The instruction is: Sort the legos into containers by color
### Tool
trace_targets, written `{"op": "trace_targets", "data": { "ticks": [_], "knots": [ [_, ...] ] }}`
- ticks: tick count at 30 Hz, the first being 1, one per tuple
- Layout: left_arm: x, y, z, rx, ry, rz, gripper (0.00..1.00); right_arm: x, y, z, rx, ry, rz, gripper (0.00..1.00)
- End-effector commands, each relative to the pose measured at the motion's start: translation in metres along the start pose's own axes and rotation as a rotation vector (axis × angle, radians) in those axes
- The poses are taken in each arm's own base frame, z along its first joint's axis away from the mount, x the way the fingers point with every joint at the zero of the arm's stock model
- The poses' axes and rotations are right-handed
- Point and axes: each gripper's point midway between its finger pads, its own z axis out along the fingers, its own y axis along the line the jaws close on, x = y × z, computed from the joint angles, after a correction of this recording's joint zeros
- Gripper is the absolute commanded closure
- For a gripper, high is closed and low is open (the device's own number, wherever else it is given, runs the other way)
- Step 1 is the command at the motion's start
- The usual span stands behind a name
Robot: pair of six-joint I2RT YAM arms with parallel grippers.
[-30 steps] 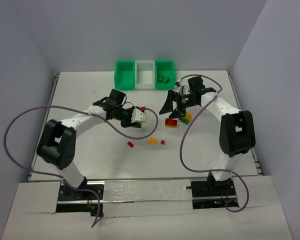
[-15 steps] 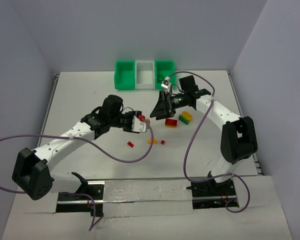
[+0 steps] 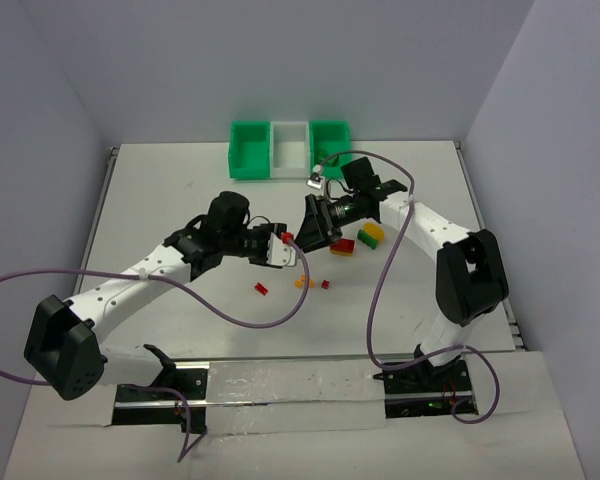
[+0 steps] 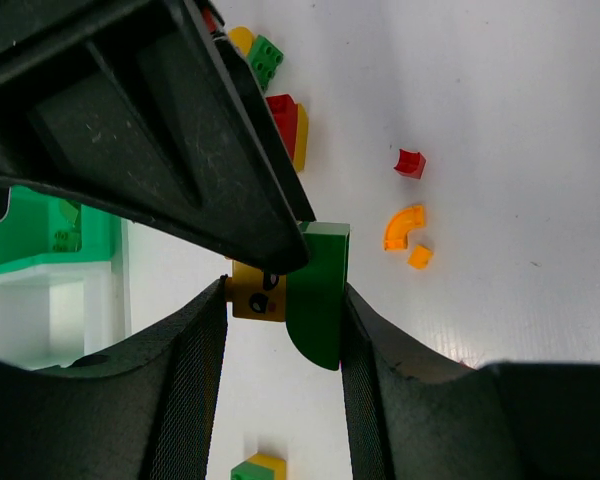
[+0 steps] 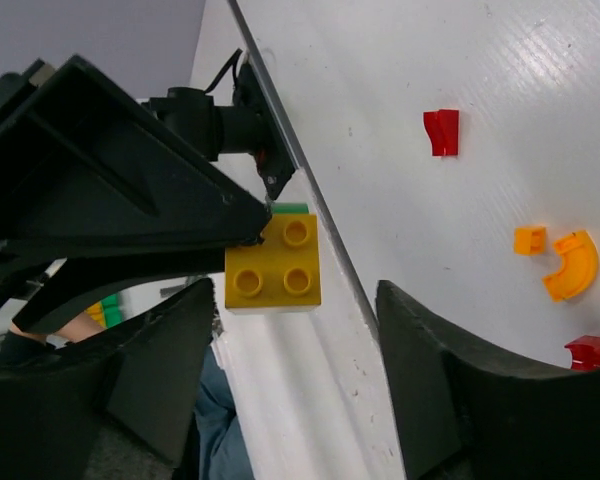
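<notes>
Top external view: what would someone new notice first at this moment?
In the middle, the left gripper clamps a green-and-yellow lego, and the right gripper brackets that same piece, jaws open. Small red and orange legos lie loose just nearer the bases, with the containers at the far edge.

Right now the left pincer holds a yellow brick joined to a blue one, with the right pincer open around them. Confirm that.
Not blue: the left wrist view shows the left pincer holding a yellow brick joined to a green brick; the right pincer is open around them.
</notes>
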Motion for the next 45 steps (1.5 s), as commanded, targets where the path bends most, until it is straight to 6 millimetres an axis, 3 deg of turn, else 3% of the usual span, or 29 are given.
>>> {"op": "trace_targets", "data": {
  "ticks": [1, 9, 11, 13, 15, 16, 17, 18, 20, 25, 29, 33, 36, 45],
  "knots": [
    [-0.025, 0.014, -0.006, -0.050, -0.057, 0.073, 0.92, -0.017, 0.013, -0.004, -0.018, -0.025, -0.039, 0.32],
    [-0.027, 0.014, -0.005, -0.057, -0.059, 0.076, 0.92, -0.015, 0.017, -0.002, -0.057, -0.011, -0.026, 0.56],
    [-0.026, 0.014, -0.005, -0.063, -0.055, 0.077, 0.92, -0.013, 0.019, -0.001, -0.072, -0.001, -0.022, 0.71],
    [-0.025, 0.018, -0.004, -0.081, -0.052, 0.068, 0.84, -0.011, 0.023, -0.001, -0.094, 0.009, -0.028, 0.87],
    [-0.025, 0.020, -0.004, -0.093, -0.052, 0.041, 0.61, -0.011, 0.027, -0.001, -0.112, 0.014, -0.030, 1.00],
    [-0.026, 0.022, -0.004, -0.102, -0.057, 0.019, 0.45, -0.010, 0.028, -0.001, -0.116, 0.016, -0.030, 1.00],
    [-0.025, 0.023, -0.004, -0.107, -0.051, 0.016, 0.43, -0.011, 0.028, -0.002, -0.116, 0.013, -0.031, 1.00],
    [-0.024, 0.026, -0.004, -0.128, -0.045, -0.029, 0.01, -0.012, 0.030, -0.004, -0.117, 0.007, -0.044, 1.00],
    [-0.027, 0.032, -0.008, -0.146, -0.046, -0.098, 0.01, -0.016, 0.034, -0.008, -0.112, -0.014, -0.064, 1.00],
    [-0.029, 0.066, -0.053, -0.226, -0.129, -0.464, 0.01, -0.061, 0.031, -0.047, -0.054, -0.185, -0.099, 1.00],
    [-0.055, 0.081, -0.085, -0.230, -0.290, -0.728, 0.01, -0.094, 0.047, -0.075, -0.048, -0.329, -0.125, 1.00],
    [-0.079, 0.082, -0.089, -0.095, -0.436, -1.104, 0.03, -0.113, 0.079, -0.086, -0.102, -0.453, -0.197, 1.00],
    [-0.085, 0.087, -0.085, -0.037, -0.514, -1.249, 0.05, -0.117, 0.095, -0.091, -0.131, -0.496, -0.228, 1.00],
    [-0.094, 0.110, -0.079, 0.054, -0.674, -1.480, 0.10, -0.112, 0.120, -0.085, -0.164, -0.495, -0.284, 1.00]
  ]
}}
